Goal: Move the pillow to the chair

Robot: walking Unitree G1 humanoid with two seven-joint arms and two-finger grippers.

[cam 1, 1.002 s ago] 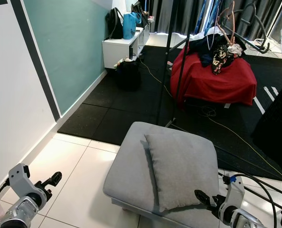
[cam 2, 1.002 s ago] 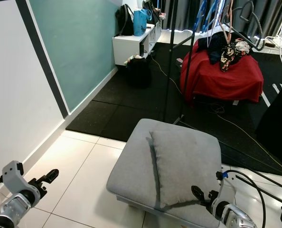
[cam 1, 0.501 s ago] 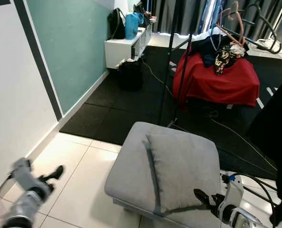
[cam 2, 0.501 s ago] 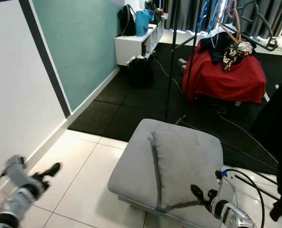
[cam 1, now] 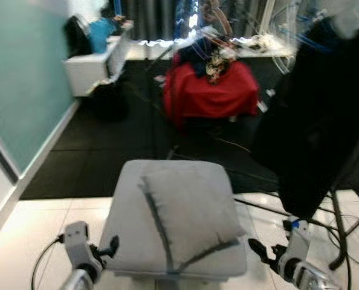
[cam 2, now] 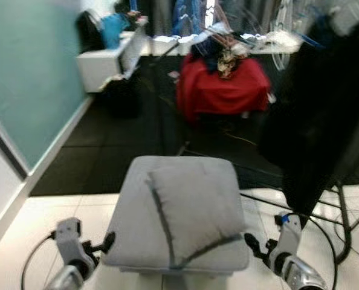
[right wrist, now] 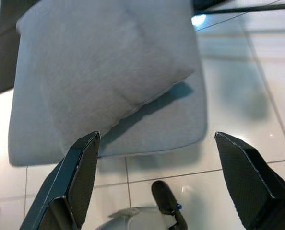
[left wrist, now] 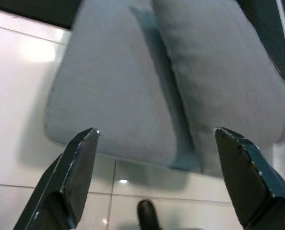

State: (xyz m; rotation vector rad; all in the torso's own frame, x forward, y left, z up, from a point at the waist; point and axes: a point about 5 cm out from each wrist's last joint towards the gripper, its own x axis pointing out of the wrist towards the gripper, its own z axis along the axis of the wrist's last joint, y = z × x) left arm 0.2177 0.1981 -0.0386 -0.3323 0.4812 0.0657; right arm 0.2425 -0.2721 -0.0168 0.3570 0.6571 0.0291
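A grey pillow [cam 1: 188, 214] of matt woven cloth is seen at the lower middle of the frame, laid on a grey ottoman [cam 1: 131, 241] covered in a similar soft fabric. The floor tiles [right wrist: 238, 120] are glossy white and show reflections. Matt black mats [cam 1: 101, 151] and a red cloth cover [cam 1: 213, 90] are seen above.

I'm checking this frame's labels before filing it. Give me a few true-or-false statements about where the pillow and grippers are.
1. The pillow lies on the grey ottoman. True.
2. The left gripper is shut on the pillow. False: its fingers are spread wide and hold nothing.
3. The right gripper is open, short of the ottoman. True.
4. The red-covered seat stands on white tile. False: it stands on the black mat.
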